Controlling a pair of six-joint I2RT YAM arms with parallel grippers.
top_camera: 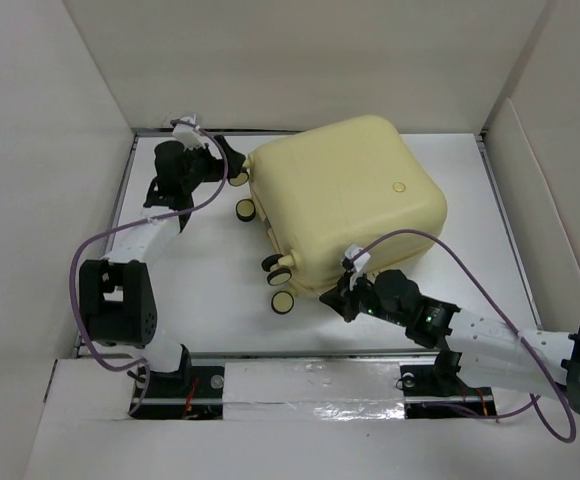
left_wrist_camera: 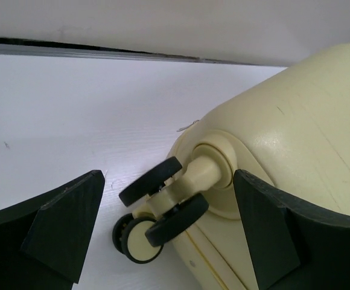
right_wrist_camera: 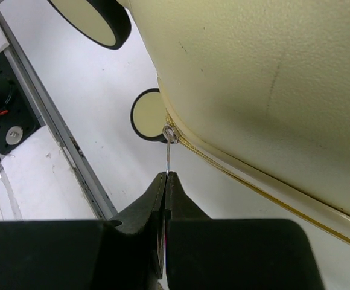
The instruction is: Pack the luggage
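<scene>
The pale-yellow luggage point(top_camera: 350, 195) lies closed on the white table, its caster wheels point(top_camera: 283, 302) pointing left. My right gripper point(top_camera: 345, 290) is at its near edge, shut on the thin metal zipper pull point(right_wrist_camera: 170, 151), which hangs from the slider on the zipper track point(right_wrist_camera: 253, 184). Its fingertips point(right_wrist_camera: 166, 175) meet just below the luggage shell point(right_wrist_camera: 253, 72). My left gripper point(top_camera: 232, 160) is open at the far left corner. In the left wrist view its fingers straddle a double caster wheel point(left_wrist_camera: 175, 220) and the luggage corner point(left_wrist_camera: 308, 121) without touching them.
White walls enclose the table on the left, back and right. A metal rail point(right_wrist_camera: 60, 133) runs along the near edge close to the right gripper. Purple cables point(top_camera: 450, 250) loop over both arms. Another wheel point(right_wrist_camera: 148, 115) sits just beyond the zipper slider.
</scene>
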